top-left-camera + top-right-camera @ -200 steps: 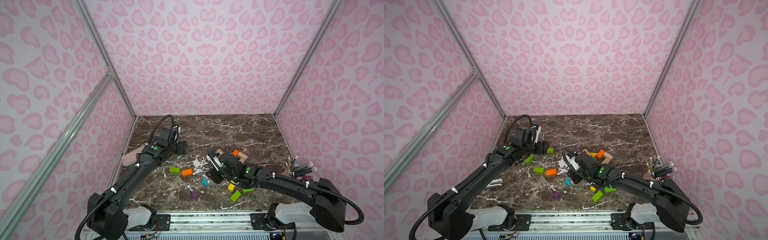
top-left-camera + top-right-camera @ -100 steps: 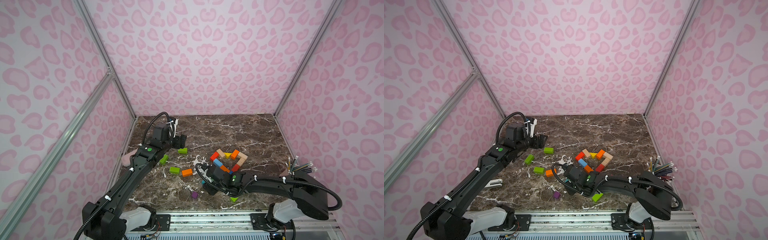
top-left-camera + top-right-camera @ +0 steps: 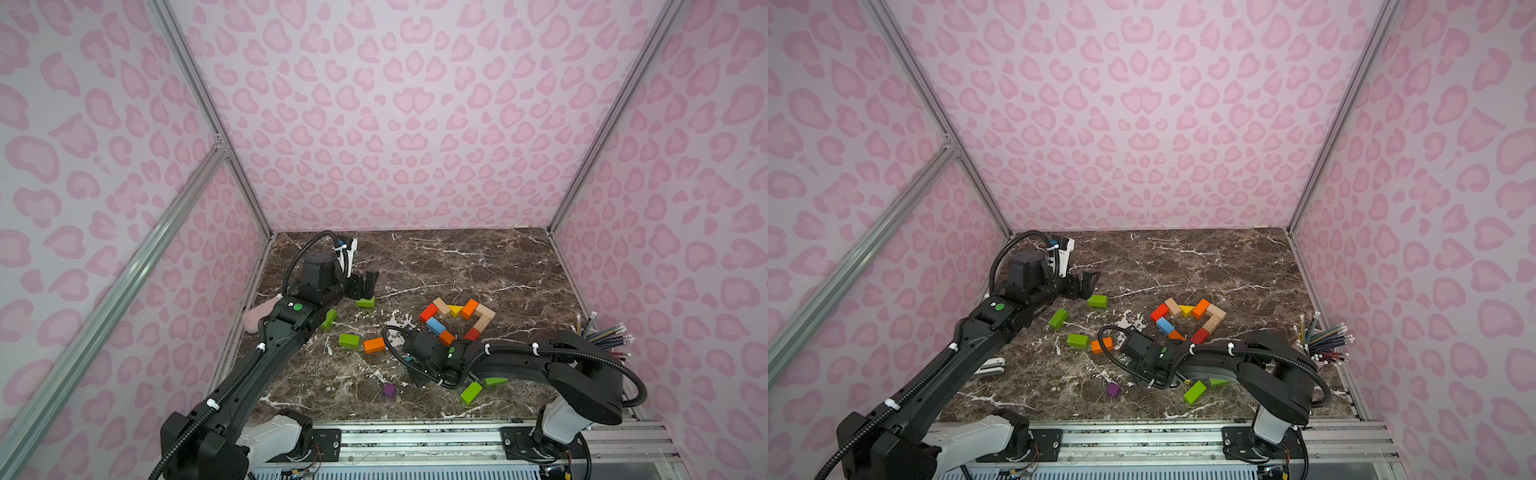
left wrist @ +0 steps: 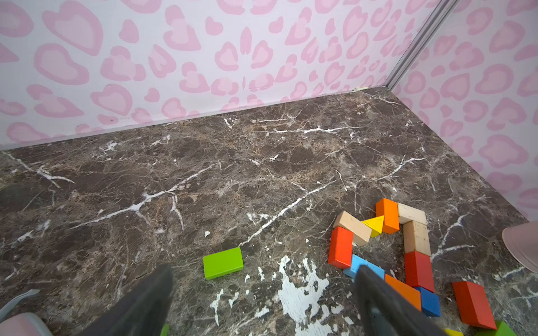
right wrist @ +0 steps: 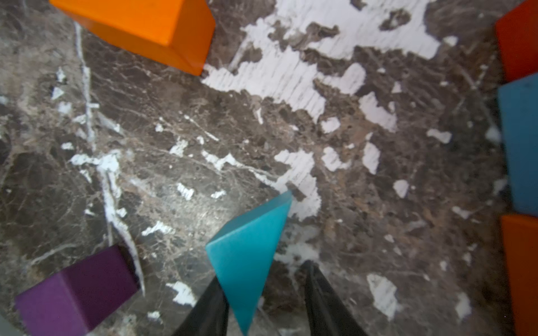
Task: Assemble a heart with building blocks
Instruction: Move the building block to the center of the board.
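Your brown marble tabletop (image 3: 478,266) sat inside pink heart-spotted walls (image 3: 395,124). The left arm reached forward along the left wall, its left gripper (image 3: 365,286) spread wide and empty, high above the table. The right arm lay low across the front — its right gripper (image 5: 263,273) stood partly apart around a teal wedge (image 5: 247,247) (one finger against it, the other clear), near the heart outline of blocks (image 3: 469,308).
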`<state>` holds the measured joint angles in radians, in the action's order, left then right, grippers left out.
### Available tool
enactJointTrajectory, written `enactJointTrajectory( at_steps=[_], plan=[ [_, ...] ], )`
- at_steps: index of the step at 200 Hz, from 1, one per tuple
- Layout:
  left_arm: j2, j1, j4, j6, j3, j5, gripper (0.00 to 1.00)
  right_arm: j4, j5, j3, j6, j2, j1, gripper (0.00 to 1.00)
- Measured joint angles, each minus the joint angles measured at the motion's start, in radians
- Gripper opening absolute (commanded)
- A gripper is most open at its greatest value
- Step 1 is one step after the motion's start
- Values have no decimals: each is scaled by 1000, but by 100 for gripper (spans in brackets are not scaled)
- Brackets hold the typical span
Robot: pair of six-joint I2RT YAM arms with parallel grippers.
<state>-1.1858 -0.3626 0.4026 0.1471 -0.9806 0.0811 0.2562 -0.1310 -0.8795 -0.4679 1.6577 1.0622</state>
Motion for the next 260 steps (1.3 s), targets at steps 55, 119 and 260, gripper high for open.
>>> enactJointTrajectory(
  at_steps=[55, 119, 260],
  plan=[
    [4, 0, -3, 1, 5, 0, 97, 30, -20, -4, 24, -19, -57, 44],
    [4, 0, -6, 2, 6, 3, 97, 41, 4, -9, 41, -77, -76, 52],
    [7, 0, -6, 5, 8, 19, 98, 89, -5, -109, -187, 26, -56, 64]
  ],
)
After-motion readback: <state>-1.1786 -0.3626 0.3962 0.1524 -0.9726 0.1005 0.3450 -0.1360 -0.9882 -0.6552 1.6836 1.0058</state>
